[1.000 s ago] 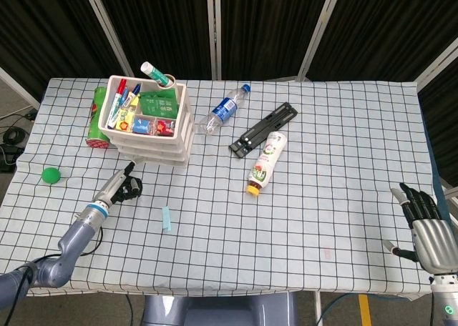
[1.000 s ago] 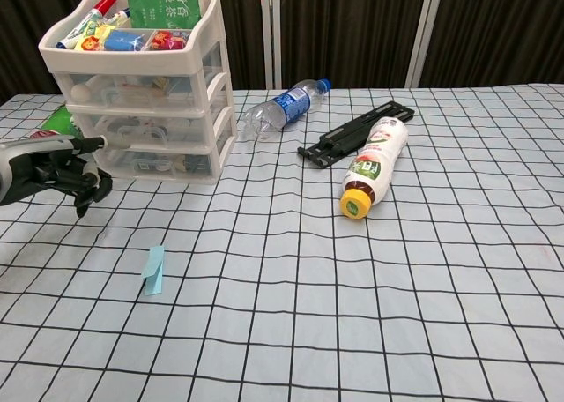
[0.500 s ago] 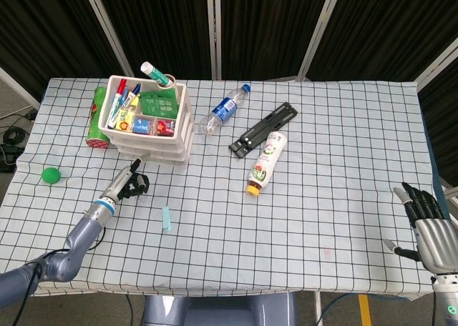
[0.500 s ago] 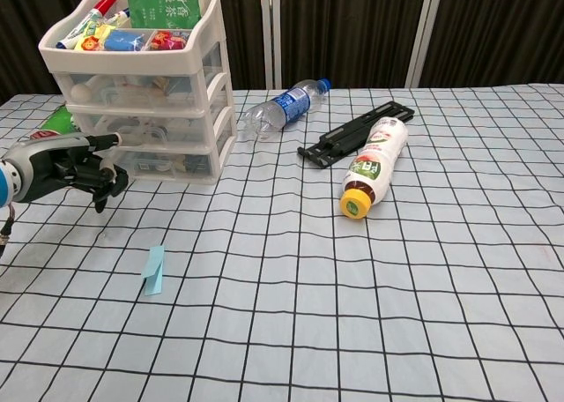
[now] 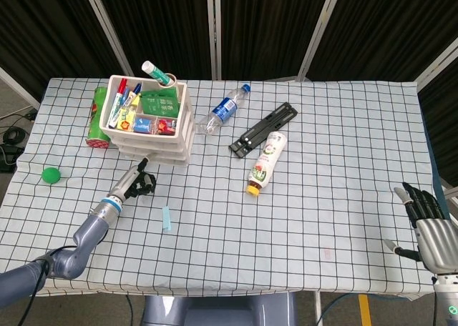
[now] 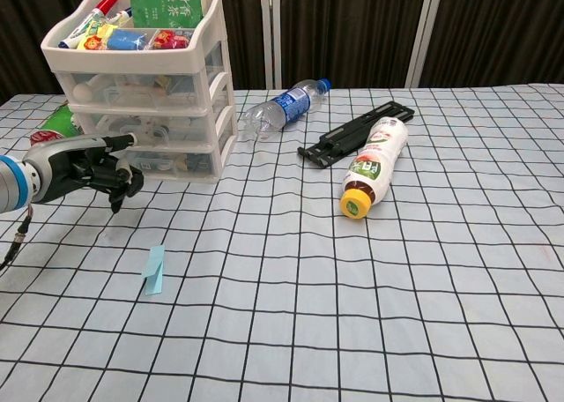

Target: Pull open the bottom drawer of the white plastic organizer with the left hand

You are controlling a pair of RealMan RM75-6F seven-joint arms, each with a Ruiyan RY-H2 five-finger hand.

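Three drawers make up the white organizer (image 6: 141,89) at the table's (image 5: 322,219) far left, its open top tray crammed with markers (image 5: 122,97) and a green packet (image 6: 163,1). Just in front of the bottom drawer (image 6: 167,162), the left hand (image 6: 84,168) has crept closer than a second ago, fingers curled, one extended at the drawer front, gripping nothing. Far right of the organizer, the right hand (image 5: 428,222) hangs unclenched.
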